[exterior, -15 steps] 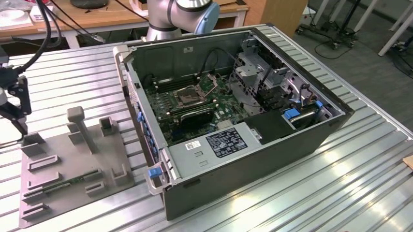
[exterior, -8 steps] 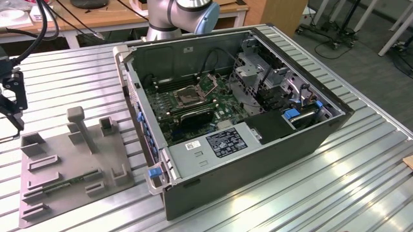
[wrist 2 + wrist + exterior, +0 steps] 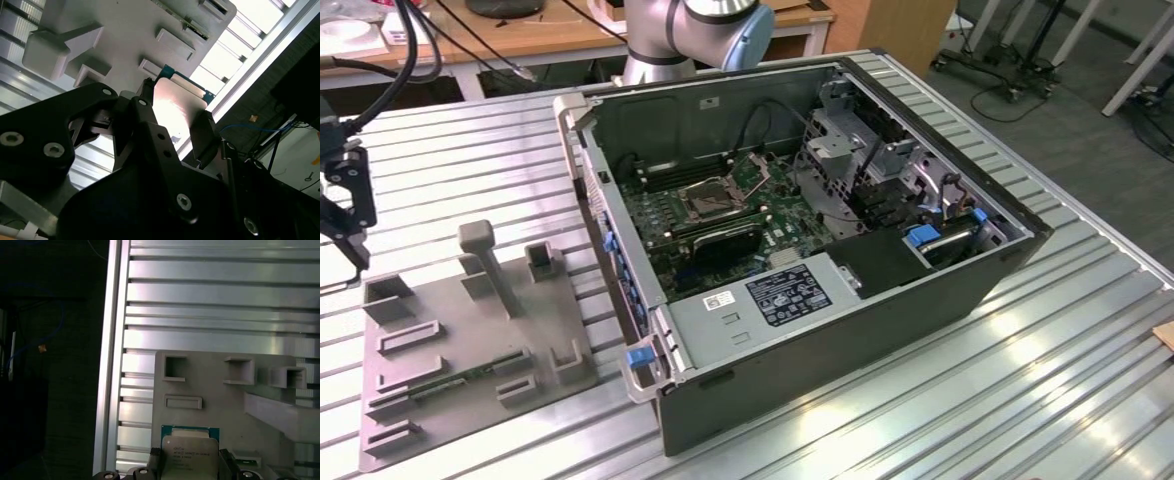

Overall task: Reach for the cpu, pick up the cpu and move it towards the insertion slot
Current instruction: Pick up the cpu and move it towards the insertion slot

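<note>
The cpu, a small square chip with a pale silver face and green rim, sits between my gripper's two dark fingers, over the grey plastic fixture. In the second wrist view the fingers press on opposite edges of the cpu, so the gripper is shut on it. Whether the chip still rests on the fixture I cannot tell. In the exterior view the gripper hangs over the far left corner of the fixture. The insertion slot lies inside the open computer case, near the exterior view's middle.
The open computer case stands on a ribbed metal table, right of the fixture. Upright grey posts rise from the fixture near the gripper. The arm's base stands behind the case. The table's edge runs close to the fixture.
</note>
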Robot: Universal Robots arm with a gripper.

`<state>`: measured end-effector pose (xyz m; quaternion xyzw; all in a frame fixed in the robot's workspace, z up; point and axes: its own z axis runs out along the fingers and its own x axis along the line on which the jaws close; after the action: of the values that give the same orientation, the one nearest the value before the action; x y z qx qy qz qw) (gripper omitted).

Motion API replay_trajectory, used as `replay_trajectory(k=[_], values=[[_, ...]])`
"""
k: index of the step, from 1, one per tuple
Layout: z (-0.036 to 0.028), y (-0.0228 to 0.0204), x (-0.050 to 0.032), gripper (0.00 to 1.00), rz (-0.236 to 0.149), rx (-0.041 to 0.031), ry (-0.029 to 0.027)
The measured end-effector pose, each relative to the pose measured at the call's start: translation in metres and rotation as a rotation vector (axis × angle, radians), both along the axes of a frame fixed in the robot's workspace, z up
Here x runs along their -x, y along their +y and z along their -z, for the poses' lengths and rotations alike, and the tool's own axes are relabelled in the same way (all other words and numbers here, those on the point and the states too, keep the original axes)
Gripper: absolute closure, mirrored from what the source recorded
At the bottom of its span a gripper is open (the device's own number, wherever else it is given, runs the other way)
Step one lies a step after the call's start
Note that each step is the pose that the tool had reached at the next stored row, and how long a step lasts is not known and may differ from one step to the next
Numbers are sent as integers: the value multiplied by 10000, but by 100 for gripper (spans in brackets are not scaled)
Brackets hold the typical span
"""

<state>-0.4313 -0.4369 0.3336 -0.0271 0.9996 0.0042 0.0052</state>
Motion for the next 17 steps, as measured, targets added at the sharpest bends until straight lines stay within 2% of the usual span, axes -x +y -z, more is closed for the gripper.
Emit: replay_trajectory(k=[11, 17], values=[[-94, 0, 0, 46, 1, -6, -3], [-121, 1, 0, 46, 1, -7, -4]])
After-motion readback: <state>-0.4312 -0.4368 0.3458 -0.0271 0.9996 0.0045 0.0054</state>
